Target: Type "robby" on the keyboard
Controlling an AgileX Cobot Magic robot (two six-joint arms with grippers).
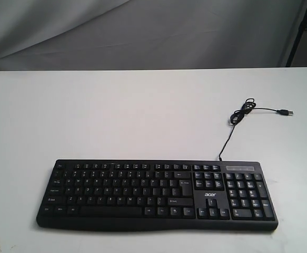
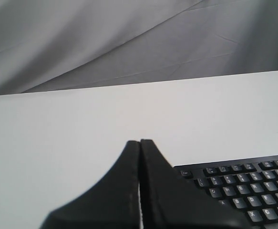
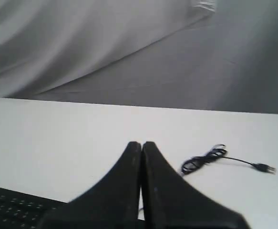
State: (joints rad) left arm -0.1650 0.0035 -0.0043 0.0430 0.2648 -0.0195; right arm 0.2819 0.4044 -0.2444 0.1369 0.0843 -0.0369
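Left claw (image 2: 139, 143), right claw (image 3: 141, 144) closed, off keyboard (image 1: 158, 192).

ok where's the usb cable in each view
Exterior view: the usb cable lies coiled right of centre, above the keyboard's number-pad end.
Left wrist view: not in it.
Right wrist view: the usb cable lies coiled near the right gripper, plug end free.
Shared landmark: the keyboard, partly visible in both wrist views too.

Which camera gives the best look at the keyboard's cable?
The exterior view: the cable runs whole from the keyboard to its plug. The right wrist view shows only its coil and plug; the left wrist view shows none of it.
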